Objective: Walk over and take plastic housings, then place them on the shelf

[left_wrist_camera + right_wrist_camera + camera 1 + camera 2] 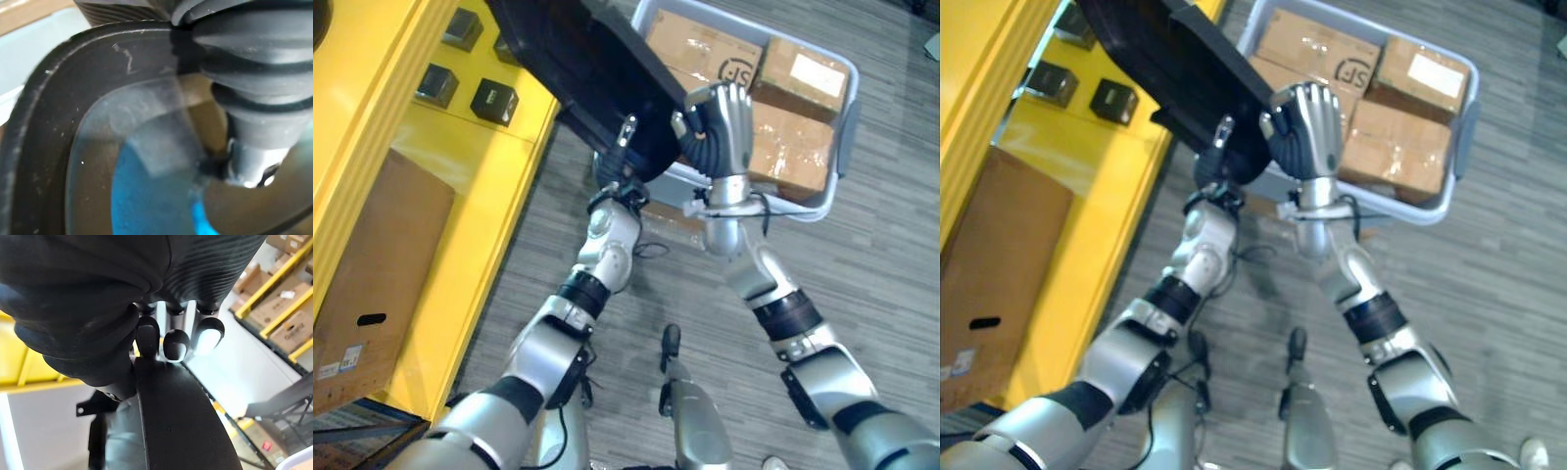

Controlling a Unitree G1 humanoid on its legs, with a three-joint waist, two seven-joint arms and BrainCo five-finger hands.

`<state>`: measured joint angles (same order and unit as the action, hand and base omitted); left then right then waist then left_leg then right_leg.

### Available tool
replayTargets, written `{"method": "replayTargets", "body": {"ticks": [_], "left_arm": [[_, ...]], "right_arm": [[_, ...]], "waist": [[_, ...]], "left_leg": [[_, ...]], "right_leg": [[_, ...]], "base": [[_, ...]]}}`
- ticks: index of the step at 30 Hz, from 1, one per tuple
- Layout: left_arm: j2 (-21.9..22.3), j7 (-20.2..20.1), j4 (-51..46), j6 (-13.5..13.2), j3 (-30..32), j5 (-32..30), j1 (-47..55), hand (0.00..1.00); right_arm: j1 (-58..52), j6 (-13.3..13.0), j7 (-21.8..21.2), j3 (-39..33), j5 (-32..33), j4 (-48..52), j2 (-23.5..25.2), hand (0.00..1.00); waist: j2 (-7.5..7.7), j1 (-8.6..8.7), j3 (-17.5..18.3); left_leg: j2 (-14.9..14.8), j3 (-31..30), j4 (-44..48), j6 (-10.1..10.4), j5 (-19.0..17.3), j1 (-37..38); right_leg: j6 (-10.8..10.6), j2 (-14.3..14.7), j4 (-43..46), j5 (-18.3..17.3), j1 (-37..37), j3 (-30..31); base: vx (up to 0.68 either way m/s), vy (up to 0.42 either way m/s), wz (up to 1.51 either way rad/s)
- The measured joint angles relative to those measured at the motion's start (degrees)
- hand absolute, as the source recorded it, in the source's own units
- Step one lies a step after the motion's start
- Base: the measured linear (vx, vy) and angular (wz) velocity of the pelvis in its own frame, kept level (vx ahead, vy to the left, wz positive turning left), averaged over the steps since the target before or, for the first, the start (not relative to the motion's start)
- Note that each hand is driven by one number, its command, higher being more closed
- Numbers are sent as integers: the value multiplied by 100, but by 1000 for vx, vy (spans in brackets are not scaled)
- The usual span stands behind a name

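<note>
While the grey bin (847, 117) is sitting on the striped grey floor (871, 255) ahead of the robot, the black plastic housing (587, 69) is hanging in the air over the bin's left rim, lifted clear of the floor.

- Housing: a large, flat, dark piece, lying tilted. Its lower end is overlapping the bin's left wall, and the rest is stretching away from the bin toward the yellow shelf (489, 171).
- Right hand (726, 122): it is gripping the housing's edge on the bin side. In the right wrist view its fingertips (176, 343) are curling over the dark rim and touching it, so the hand is closing on the housing.
- Left hand (626, 132): it is sitting against the housing's lower end, just left of the bin. Most of the hand is lying behind the black plastic, so I cannot tell how wide it is.
- Bin contents: brown cardboard boxes (793, 147) are lying packed side by side inside.
- Shelf: it is standing left of the bin. Small black boxes (493, 100) are resting on its yellow surface, and a large brown carton (382, 264) is sitting farther from the bin.
</note>
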<state>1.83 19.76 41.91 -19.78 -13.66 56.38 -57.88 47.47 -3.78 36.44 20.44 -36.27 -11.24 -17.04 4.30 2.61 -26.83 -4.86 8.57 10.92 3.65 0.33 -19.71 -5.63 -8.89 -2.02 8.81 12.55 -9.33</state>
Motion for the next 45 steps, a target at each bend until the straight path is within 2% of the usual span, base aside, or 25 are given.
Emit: {"method": "replayTargets", "body": {"ticks": [6, 7, 9, 12, 14, 16, 18, 21, 27, 28, 30, 31, 34, 37, 41, 42, 45], "left_arm": [[31, 61, -415, -27, 23, -208, 445, 100], [52, 148, -603, -33, 121, -404, 635, 100], [48, 259, -791, -28, 117, -824, 868, 100], [4, 495, -1279, 2, 109, -1829, 1343, 100], [-76, 663, -1554, 47, 30, -2621, 1694, 100], [-170, 858, -1824, 178, -98, -3781, 2239, 100], [-170, 952, -2035, 334, -134, -4602, 2586, 100], [-139, 1074, -2446, 402, -117, -5474, 3144, 100], [-149, 1217, -2995, 458, 1, -6884, 3967, 100], [-158, 1349, -3068, 497, 116, -7195, 4179, 100], [-233, 1408, -3072, 550, 294, -7473, 4418, 100], [-369, 1449, -3072, 648, 394, -7703, 4633, 100], [-573, 1566, -3198, 837, 606, -8033, 5103, 100], [-576, 1614, -3693, 950, 814, -8310, 5427, 100], [-382, 1617, -4340, 923, 1085, -8366, 5877, 100], [-248, 1615, -4537, 913, 1240, -8322, 6121, 100], [-44, 1606, -4892, 892, 1534, -8081, 6536, 100]], "right_arm": [[-347, -46, 25, -8, -5, 170, 168, 100], [-570, -106, 95, -42, -4, 196, 194, 0], [-834, -165, 102, -124, -4, 294, 251, 0], [-1404, -271, 96, -247, -3, 716, 286, 0], [-1779, -357, 88, -303, -1, 992, 311, 0], [-2286, -527, 64, -453, 3, 1311, 341, 0], [-2624, -648, -17, -589, 13, 1508, 368, 0], [-3069, -765, -95, -690, 71, 1719, 412, 0], [-3737, -967, -286, -804, 263, 2146, 576, 0], [-3827, -1035, -290, -965, 456, 2315, 632, 0], [-3841, -1128, -292, -1341, 753, 2499, 729, 0], [-3894, -1230, -337, -1574, 1123, 2675, 739, 0], [-4371, -1549, -618, -1867, 1954, 3054, 763, 0], [-5005, -1811, -996, -1991, 2797, 3185, 969, 0], [-5938, -1859, -1410, -2324, 3835, 3001, 1503, 0], [-6311, -1856, -1522, -2404, 4202, 2750, 1677, 0], [-6741, -1813, -1744, -2503, 4737, 2115, 1981, 0]], "waist": [[-1, -75, 0], [-2, -85, 1], [-20, -126, 11], [-117, -187, 62], [-176, -192, 230], [-283, -199, 603], [-317, -202, 794], [-326, -194, 1174], [-325, -195, 1682], [-315, -193, 1754], [-313, -183, 1766], [-298, -174, 1835], [-229, -164, 2093], [-157, -163, 2244], [-92, -132, 2405], [-83, -98, 2503], [-74, -23, 2514]], "left_leg": [[-10, -17, 185, -28, -100, -32], [-9, -23, 231, -34, -123, -27], [-12, -24, 281, -33, -154, -19], [17, -24, 255, -37, -156, 78], [21, -23, 252, -41, -210, 135], [29, -24, 245, -30, -285, 172], [33, -30, 209, -17, -309, 306], [41, -25, 18, -6, -303, 511], [66, -6, -283, 33, -276, 897], [70, -1, -305, 37, -274, 944], [74, 3, -352, 48, -266, 1059], [79, 9, -387, 55, -261, 1097], [86, 13, -561, 87, -196, 1173], [104, 13, -656, 86, -158, 1256], [167, 9, -755, 74, -149, 1394], [195, 16, -827, 61, -136, 1425], [231, 35, -912, 56, -128, 1547]], "right_leg": [[-26, -20, 223, -123, 44, 16], [-43, -31, 308, -179, 45, 11], [-50, -35, 360, -206, 44, 11], [-73, -68, 370, -232, -53, -4], [-105, -81, 429, -326, -85, -12], [-129, -103, 475, -410, -96, -9], [-141, -106, 462, -454, -228, -17], [-123, -106, 429, -512, -365, -85], [-128, -103, 262, -520, -681, -140], [-128, -104, 231, -520, -732, -141], [-132, -103, 208, -523, -833, -141], [-143, -105, 177, -537, -869, -141], [-140, -92, 139, -552, -877, -150], [-134, -100, 133, -556, -916, -156], [-165, -158, 143, -624, -996, -169], [-171, -181, 144, -635, -986, -166], [-168, -208, 144, -656, -1054, -153]], "base": [[-16, -3, 1], [0, 0, 0], [0, 0, 0], [5, 2, 1], [0, 0, 0], [67, 2, 0], [106, -3, 1], [107, -22, 2], [61, -12, 0], [0, 0, 0], [0, 0, 0], [0, 0, 0], [0, 0, 0], [0, 0, 0], [-1, 3, 1], [0, 0, 0], [1, 10, -2]]}}
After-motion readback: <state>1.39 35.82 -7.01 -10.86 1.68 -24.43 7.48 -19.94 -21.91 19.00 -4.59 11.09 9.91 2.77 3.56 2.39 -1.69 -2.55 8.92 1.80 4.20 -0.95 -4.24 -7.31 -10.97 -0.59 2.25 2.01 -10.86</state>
